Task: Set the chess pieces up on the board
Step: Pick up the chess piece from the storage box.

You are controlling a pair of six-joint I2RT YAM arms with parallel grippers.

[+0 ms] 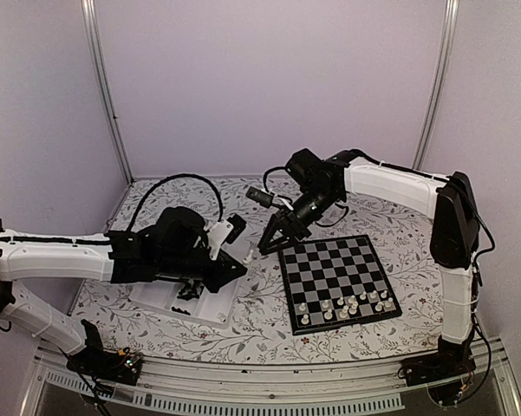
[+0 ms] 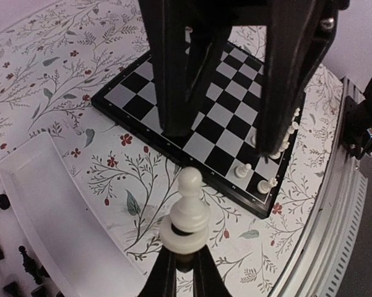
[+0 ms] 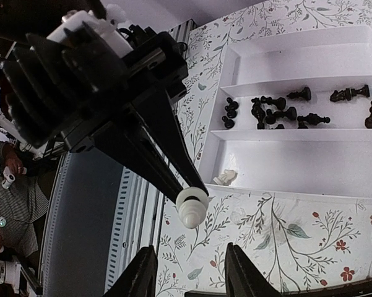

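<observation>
Left gripper pinches white pawn by its base, aloft between tray and board. Right gripper spread, empty, near the pawn (handover, probably). Right should close squarely on the head before left lets go.

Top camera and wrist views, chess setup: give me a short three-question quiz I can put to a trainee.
1. True or false: the left end effector is shut on a white pawn.
2. The pieces standing on the board are: A) black, B) white, C) both colours.
3. Fill the gap: the black pieces lie in the ____.
Key: 1 true; 2 B; 3 tray.
</observation>
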